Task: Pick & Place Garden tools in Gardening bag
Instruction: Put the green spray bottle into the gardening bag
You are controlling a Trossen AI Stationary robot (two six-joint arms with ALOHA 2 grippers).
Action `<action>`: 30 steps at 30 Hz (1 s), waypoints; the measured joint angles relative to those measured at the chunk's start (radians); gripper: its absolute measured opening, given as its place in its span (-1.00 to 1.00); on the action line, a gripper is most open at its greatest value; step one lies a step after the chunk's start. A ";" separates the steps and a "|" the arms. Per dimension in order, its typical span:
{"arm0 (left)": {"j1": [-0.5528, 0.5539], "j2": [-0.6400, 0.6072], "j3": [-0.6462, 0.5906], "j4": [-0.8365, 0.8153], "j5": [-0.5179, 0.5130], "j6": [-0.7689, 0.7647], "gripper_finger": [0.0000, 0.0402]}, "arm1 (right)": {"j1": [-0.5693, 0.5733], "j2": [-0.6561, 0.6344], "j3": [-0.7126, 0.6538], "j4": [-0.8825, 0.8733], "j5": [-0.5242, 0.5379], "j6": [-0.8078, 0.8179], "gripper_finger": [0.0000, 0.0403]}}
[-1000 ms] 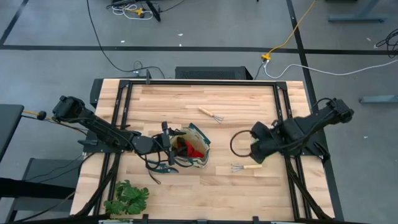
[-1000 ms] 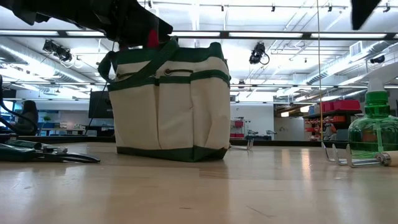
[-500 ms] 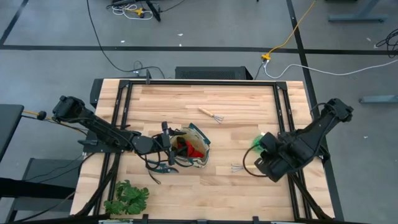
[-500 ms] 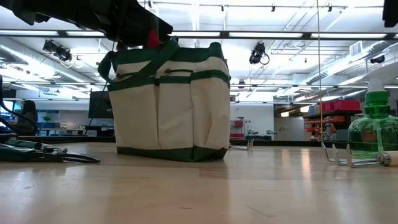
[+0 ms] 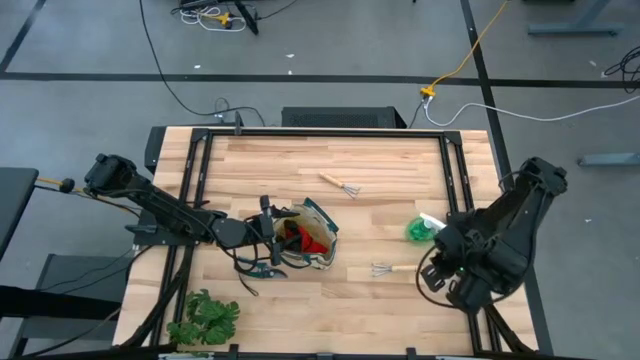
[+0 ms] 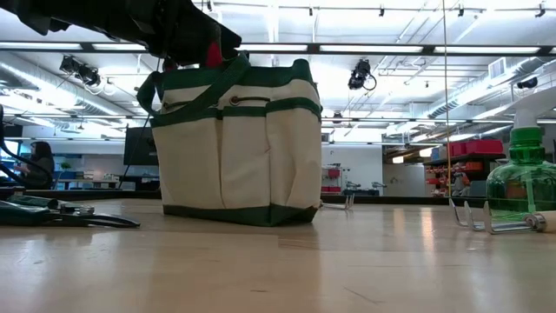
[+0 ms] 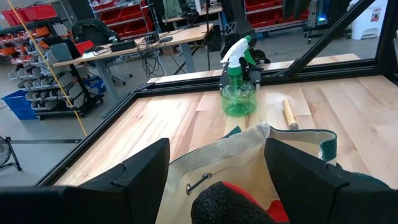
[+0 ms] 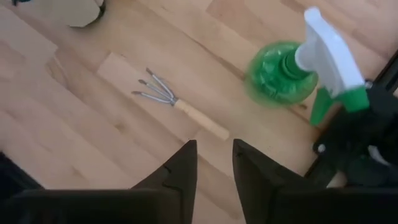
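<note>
The step in hand is judged to be the fetching of the next tool by the right arm, while the gardening bag [image 5: 303,238] is attended at its mouth by the left gripper [image 5: 268,232], whose fingers [image 7: 314,177] are spread wide over the canvas opening, with red-and-black gloves [image 5: 303,238] seen inside. The bag stands upright on the left half of the table [image 5: 330,165]; pruning shears [image 5: 262,268] lie just off its near left side, and a leafy plant [image 5: 205,318] sits near the table's front left corner. The right gripper [image 8: 214,163] is held above the table's right side with its fingers slightly apart and nothing between them. Beneath it lies a hand rake [image 8: 180,107], its long axis flat on the wood: in the high view, the tines point toward the bag and the wooden handle runs off toward the right arm. A green spray bottle [image 8: 297,68] stands upright just beside the handle end. A second rake [image 5: 340,184] lies well apart, toward the far edge, slightly diagonal, with its tines to the right. The next move is judged to call for a descent over the wooden handle, fingers set across its long axis, and care not to knock the bottle.
</note>
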 joint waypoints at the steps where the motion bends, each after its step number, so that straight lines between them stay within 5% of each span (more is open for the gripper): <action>1: 0.000 0.000 0.000 0.000 0.000 0.000 0.35 | 0.013 0.000 -0.010 0.000 -0.001 0.022 -0.54; 11: 0.000 0.000 0.000 0.000 0.000 0.000 0.35 | 0.108 0.000 -0.180 -0.001 -0.077 0.208 -0.70; 30: 0.000 0.000 0.000 -0.001 0.000 0.000 0.35 | 0.108 0.000 -0.336 0.000 -0.036 0.283 -0.70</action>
